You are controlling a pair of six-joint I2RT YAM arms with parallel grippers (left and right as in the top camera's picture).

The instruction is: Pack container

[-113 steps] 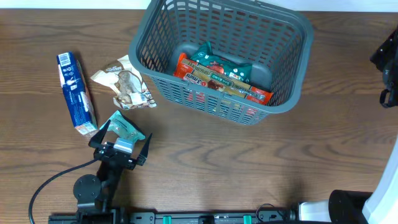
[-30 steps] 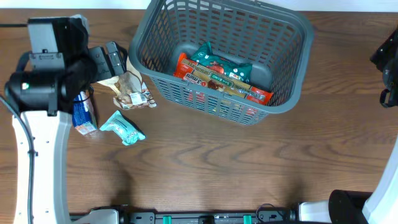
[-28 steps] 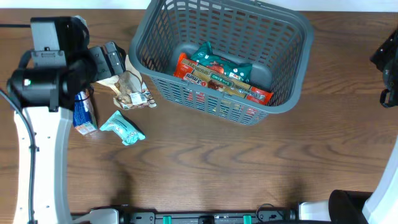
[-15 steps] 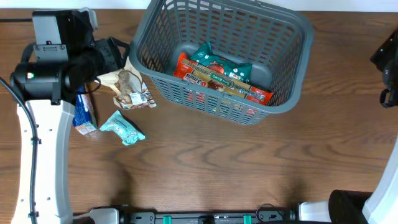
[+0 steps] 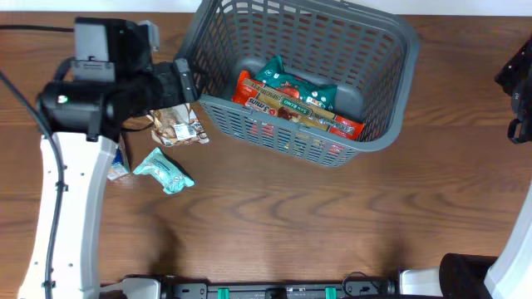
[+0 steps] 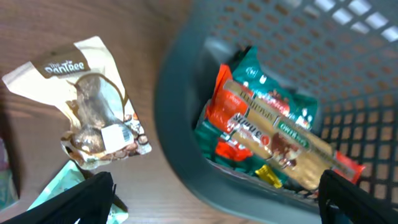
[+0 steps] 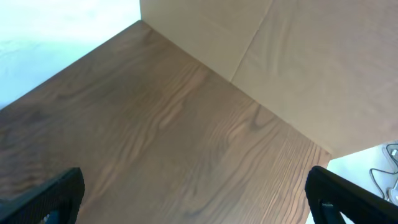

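Note:
The dark grey lattice basket (image 5: pixel 391 29) stands at the back middle and holds a green snack pack (image 5: pixel 293 85) and a red-orange bar pack (image 5: pixel 291 110). My left gripper (image 5: pixel 184 81) hangs open and empty above the table beside the basket's left wall. In the left wrist view my left gripper (image 6: pixel 211 208) has its jaws wide apart. The basket rim (image 6: pixel 177 130) and the packs (image 6: pixel 273 134) lie below it. My right gripper (image 5: pixel 519 83) is at the far right edge, and in the right wrist view it (image 7: pixel 199 205) is open over bare wood.
A beige snack pouch (image 5: pixel 176 126) lies left of the basket, partly under my left arm; it also shows in the left wrist view (image 6: pixel 87 106). A teal pouch (image 5: pixel 165 170) lies nearer the front. A blue box (image 5: pixel 116 162) is mostly hidden by the arm.
My left arm has risen from beside the teal pouch and swung away from the front edge to the basket's left wall. The right arm and the objects have not moved.

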